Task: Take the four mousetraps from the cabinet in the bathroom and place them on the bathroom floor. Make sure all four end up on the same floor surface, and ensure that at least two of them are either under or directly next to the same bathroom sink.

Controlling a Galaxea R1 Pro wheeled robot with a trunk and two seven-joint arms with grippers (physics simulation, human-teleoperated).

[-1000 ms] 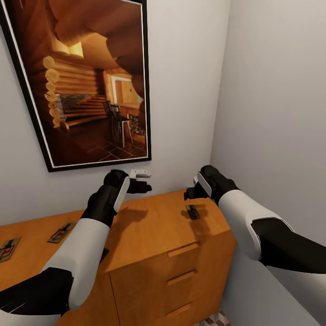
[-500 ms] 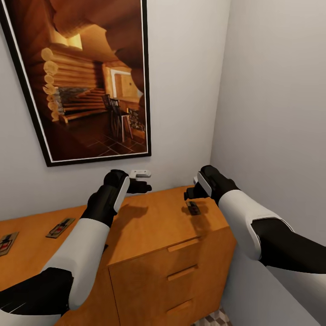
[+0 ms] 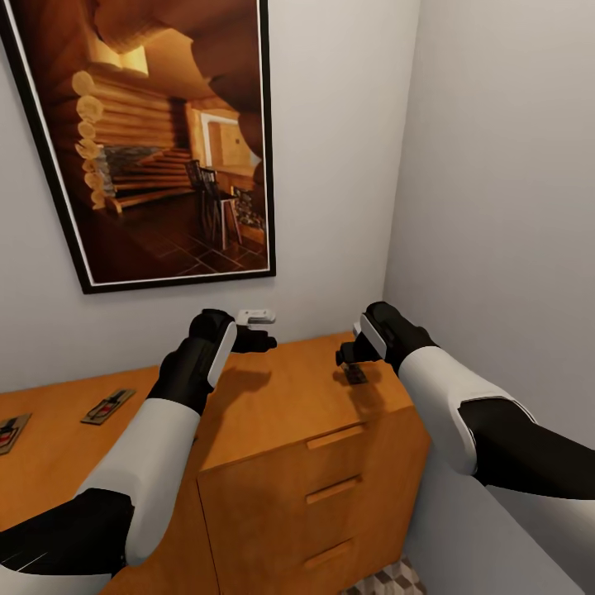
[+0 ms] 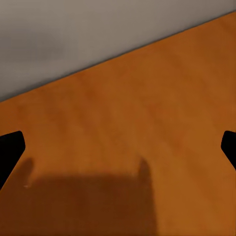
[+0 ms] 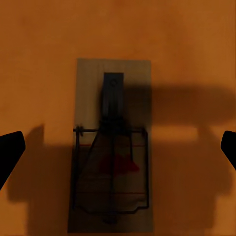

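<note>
Flat on the cabinet [image 3: 289, 413] top near its right end: one mousetrap [image 3: 354, 373], directly below the right pincer [image 3: 345, 355], not touched by it. Seen large through the right wrist camera as a rectangular wooden slab [image 5: 110, 147] with a dark metal bar, a thin wire frame and a red patch, lying in the pincer's shadow. Black fingertips [image 5: 10, 152] at both edges of that view, spread wide on either side of the trap, gripping nothing.

Further left on the same orange-brown top, two more mousetraps: one [image 3: 108, 406] near the left arm's forearm, another [image 3: 8, 432] at the far left edge of the head view, partly cut off. Both flat, well apart from the right-hand trap.

Hovering above the middle of the cabinet top, close to the back wall: the left pincer [image 3: 263, 340], fingers wide apart and empty, with bare wood and its own shadow beneath in the left wrist view [image 4: 118, 147].

Below the top, three drawer fronts with horizontal wooden bar handles [image 3: 334, 436]. On the wall behind, a large black-framed picture [image 3: 157, 149] of a log-cabin interior. At the bottom right, beside the cabinet, a small corner of cube-patterned bathroom floor [image 3: 388, 578].
</note>
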